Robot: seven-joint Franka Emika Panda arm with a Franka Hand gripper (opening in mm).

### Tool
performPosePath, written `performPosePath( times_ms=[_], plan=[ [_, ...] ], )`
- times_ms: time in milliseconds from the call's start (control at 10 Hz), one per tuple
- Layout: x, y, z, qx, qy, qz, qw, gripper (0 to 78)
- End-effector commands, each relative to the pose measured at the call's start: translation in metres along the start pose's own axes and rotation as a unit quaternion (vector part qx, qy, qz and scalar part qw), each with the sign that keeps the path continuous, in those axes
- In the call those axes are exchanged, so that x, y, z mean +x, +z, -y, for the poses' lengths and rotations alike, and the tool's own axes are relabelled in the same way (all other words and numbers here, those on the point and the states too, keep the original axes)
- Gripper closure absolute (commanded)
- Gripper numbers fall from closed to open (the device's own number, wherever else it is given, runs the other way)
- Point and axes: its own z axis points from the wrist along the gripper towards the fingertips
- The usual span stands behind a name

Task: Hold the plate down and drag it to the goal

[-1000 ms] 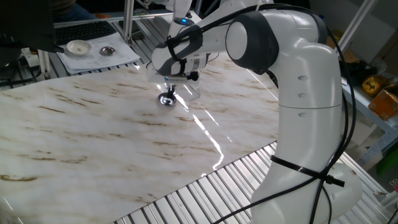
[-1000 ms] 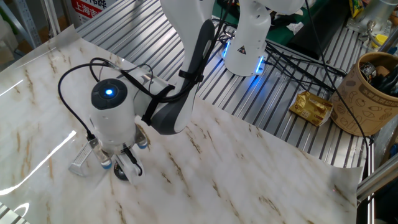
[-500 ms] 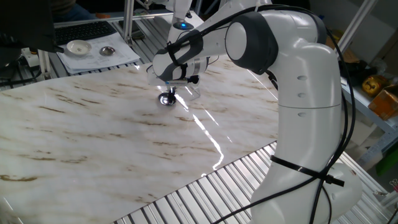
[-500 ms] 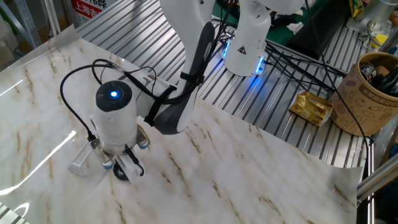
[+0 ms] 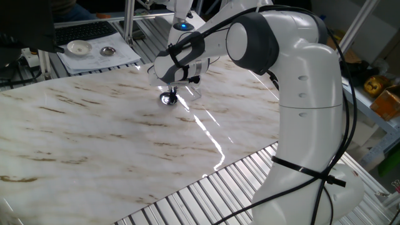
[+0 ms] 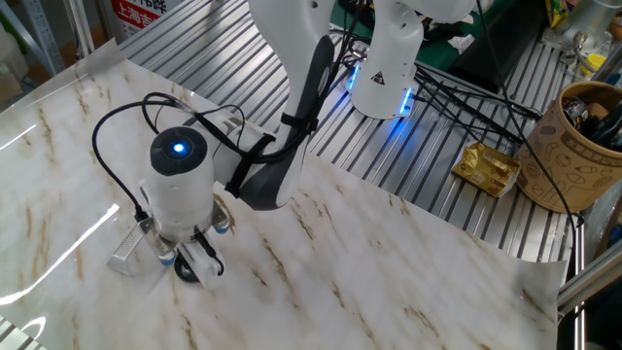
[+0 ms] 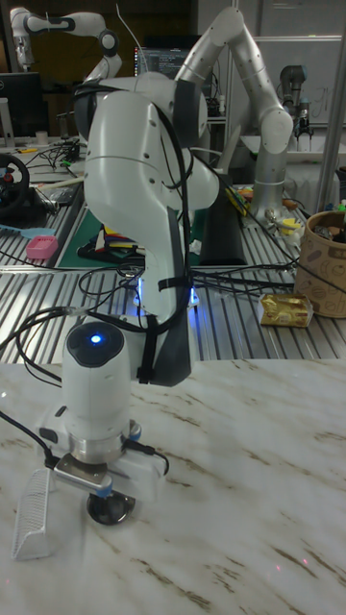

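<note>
Tool [image 5: 170, 91] bears straight down on the plate [image 5: 168, 99] on the marble surface [image 5: 94, 137], jaw gap hidden. From the other side, the plate [image 6: 190, 272] looks light, stiff and slippery. Tall view: plate [image 7: 109, 510] wants pressing at its centre.

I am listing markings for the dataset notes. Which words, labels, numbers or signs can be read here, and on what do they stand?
No wording reads clearly in any view.
Red sign on the ribbed metal bench: white characters, cut off and too blurred to read.
White robot base: black triangle symbol, no words legible.
Brown paper cup: printed pattern only, nothing readable.
Dark monitor in the background: lines too small to read.
</note>
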Motion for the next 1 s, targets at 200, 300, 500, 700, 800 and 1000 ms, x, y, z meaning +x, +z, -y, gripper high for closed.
performPosePath(
  times_ms=[200, 300, 500, 700, 800, 1000],
  plan=[
    [-0.016, 0.005, 0.02, 0.017, -0.022, 0.007, 0.9996, 77.6],
    [-0.02, 0.005, 0.025, 0.017, -0.028, 0.007, 0.9994, 77.6],
    [-0.026, 0.005, 0.032, 0.024, -0.034, 0.009, 0.9991, 77.6],
    [-0.03, 0.006, 0.038, 0.033, -0.04, 0.013, 0.9986, 77.6],
    [-0.032, 0.008, 0.042, 0.038, -0.045, 0.018, 0.9981, 77.6],
    [-0.039, 0.012, 0.051, 0.041, -0.055, 0.025, 0.9973, 77.6]
  ],
)
